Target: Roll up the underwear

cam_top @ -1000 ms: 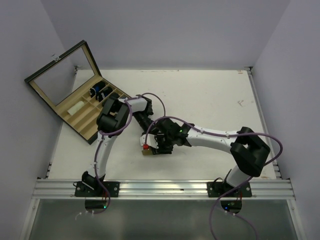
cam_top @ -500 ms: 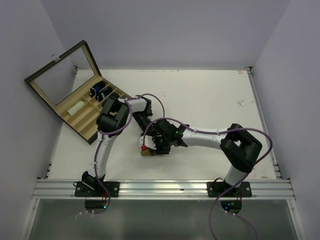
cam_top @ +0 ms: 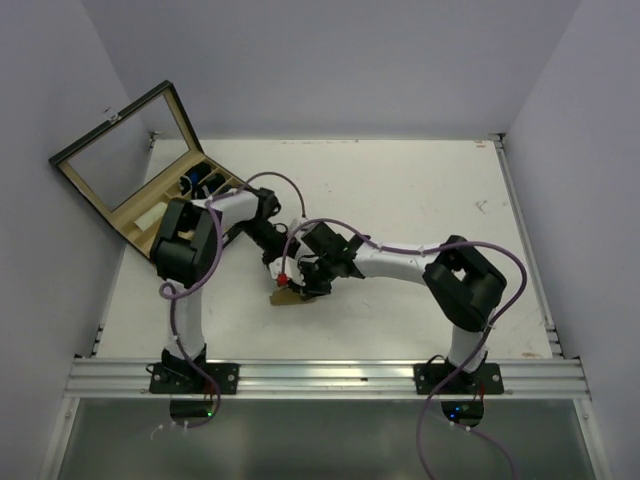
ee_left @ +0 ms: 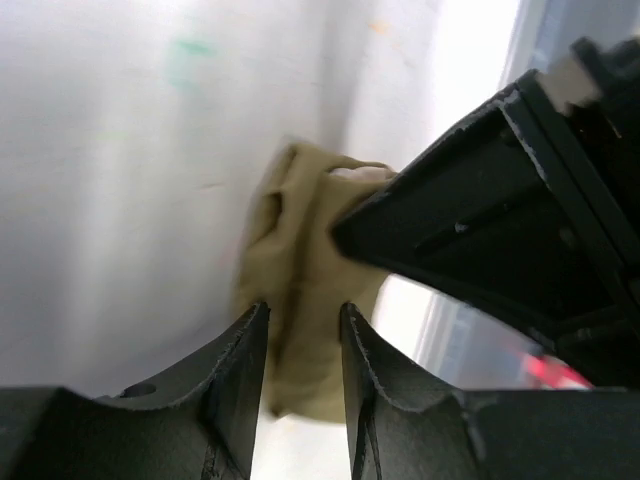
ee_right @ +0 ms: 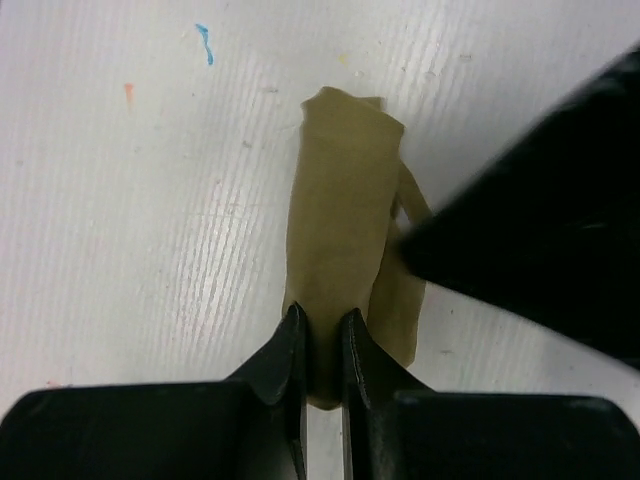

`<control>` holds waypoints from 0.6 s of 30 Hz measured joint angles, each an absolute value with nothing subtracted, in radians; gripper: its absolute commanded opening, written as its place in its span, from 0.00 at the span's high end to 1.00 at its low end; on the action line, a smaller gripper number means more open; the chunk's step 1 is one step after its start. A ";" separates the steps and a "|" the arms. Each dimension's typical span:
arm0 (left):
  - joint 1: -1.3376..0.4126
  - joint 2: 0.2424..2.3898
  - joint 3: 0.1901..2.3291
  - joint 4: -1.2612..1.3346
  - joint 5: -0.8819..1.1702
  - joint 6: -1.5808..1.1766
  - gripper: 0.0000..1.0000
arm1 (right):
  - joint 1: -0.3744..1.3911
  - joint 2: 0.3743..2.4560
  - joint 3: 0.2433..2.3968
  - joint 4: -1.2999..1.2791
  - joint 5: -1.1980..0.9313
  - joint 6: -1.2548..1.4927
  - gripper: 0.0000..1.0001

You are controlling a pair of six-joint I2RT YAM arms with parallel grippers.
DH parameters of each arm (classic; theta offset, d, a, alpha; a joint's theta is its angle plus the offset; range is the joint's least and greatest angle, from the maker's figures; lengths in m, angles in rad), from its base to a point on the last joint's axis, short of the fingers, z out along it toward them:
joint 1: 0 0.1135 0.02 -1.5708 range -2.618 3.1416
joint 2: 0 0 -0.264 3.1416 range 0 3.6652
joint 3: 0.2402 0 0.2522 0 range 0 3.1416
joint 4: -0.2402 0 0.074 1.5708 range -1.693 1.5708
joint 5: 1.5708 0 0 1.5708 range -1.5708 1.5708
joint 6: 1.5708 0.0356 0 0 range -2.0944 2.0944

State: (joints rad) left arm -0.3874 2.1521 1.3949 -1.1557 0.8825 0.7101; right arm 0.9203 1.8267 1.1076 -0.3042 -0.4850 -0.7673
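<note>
**Inspector A:** Half done, we judge. On the desk (cam_top: 420,190), how do the pincers stand?

**Inspector B:** The right pincer (ee_right: 322,315) pinches the underwear's (ee_right: 340,200) near end. The left pincer (ee_left: 303,308) sits slightly spread astride it, and we cannot tell whether it grips. The underwear lies mid-desk, folded narrow, one flap loose, and we judge the rolling not yet done.

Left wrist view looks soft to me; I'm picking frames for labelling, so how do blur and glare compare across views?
Left wrist view: the tan folded cloth underwear is smeared, glare whitens the white table. Right wrist view: cloth crisp, right side a dark out-of-focus mass. Top external view: evenly lit, sharp, cloth tiny.
</note>
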 measured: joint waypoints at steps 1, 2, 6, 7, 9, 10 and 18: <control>-0.364 2.107 1.372 -1.097 0.871 0.694 0.60 | 0.912 1.843 1.126 -0.311 -0.499 -0.766 1.00; -0.336 2.058 1.351 -1.020 0.850 0.682 0.57 | 0.904 1.859 1.145 -0.323 -0.521 -0.766 1.00; -0.183 1.848 1.291 -0.739 0.801 0.587 0.51 | 0.882 1.931 1.244 -0.406 -0.606 -0.749 1.00; -0.144 1.789 1.280 -0.681 0.792 0.569 0.50 | 0.875 1.959 1.278 -0.430 -0.642 -0.738 1.00; -0.082 1.670 1.257 -0.585 0.764 0.549 0.50 | 0.852 1.998 1.325 -0.470 -0.690 -0.721 1.00; -0.064 1.611 1.239 -0.548 0.750 0.548 0.50 | 0.841 2.026 1.358 -0.496 -0.724 -0.705 1.00; -0.095 1.224 0.991 -0.493 0.651 0.721 0.46 | 0.746 2.186 1.505 -0.620 -0.956 -0.573 1.00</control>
State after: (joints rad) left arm -0.0952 1.2240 0.9913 -0.4931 0.6514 0.7212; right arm 0.7464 2.1864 1.5051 -0.6201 -0.9558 -0.5732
